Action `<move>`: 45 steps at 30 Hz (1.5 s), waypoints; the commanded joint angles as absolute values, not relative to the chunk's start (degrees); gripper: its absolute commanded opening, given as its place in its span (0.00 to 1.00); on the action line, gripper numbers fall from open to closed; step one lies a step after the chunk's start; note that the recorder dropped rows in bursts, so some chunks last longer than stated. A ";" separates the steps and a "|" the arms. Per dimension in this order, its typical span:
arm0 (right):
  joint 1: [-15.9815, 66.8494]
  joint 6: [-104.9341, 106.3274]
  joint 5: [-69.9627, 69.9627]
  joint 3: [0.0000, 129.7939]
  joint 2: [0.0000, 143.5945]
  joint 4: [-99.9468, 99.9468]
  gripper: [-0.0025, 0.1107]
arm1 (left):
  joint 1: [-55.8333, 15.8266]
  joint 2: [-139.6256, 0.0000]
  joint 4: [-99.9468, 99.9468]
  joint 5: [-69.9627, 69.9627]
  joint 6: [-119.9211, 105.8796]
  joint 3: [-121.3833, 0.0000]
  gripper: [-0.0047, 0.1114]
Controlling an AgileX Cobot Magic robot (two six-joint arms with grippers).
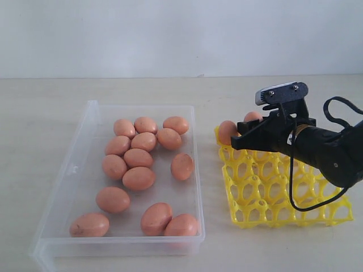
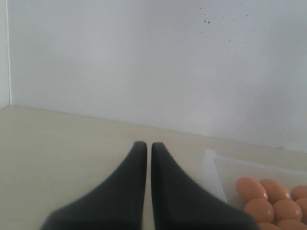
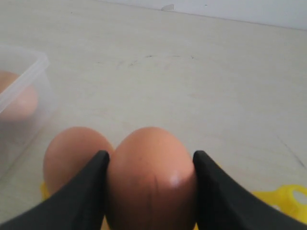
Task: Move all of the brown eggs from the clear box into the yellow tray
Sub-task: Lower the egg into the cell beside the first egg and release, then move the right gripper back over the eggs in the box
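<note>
Closest to the exterior view stands the front wall of the clear box (image 1: 119, 245), set on the pale worktop (image 1: 283, 249) at left. Fourteen brown eggs (image 1: 139, 178) lie loose on its floor: three along the near wall, one alone behind them, and the remainder grouped toward the far end, several touching. Beside the box on the right, and apart from it, lies the yellow tray (image 1: 272, 198), its lattice of cups facing up. Over the tray's far left corner hangs the right tool (image 1: 248, 134), carried on a dark arm (image 1: 334, 153) that enters from the right with a looped black cable (image 1: 295, 187). Right wrist view: the two dark fingers (image 3: 81, 201) are spread partway and press on opposite sides of a held egg (image 3: 148, 182), which fills the gap between them. A second egg (image 3: 72, 153) sits close against it at the tray corner; whether the held egg rests in a cup cannot be told. Left wrist view: the left tool (image 2: 149, 144) has its fingers almost together, a thin slit between them, and grips nothing. It hovers over bare worktop, with a box corner and several eggs beyond. Farthest back rises a plain white wall (image 1: 170, 34).
</note>
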State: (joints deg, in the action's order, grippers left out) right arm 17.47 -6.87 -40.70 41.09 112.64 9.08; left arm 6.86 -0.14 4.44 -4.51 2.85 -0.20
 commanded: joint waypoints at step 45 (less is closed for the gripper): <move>17.25 -7.88 -33.80 41.40 98.30 7.11 0.44 | 6.77 0.00 4.95 -4.29 3.36 0.00 0.07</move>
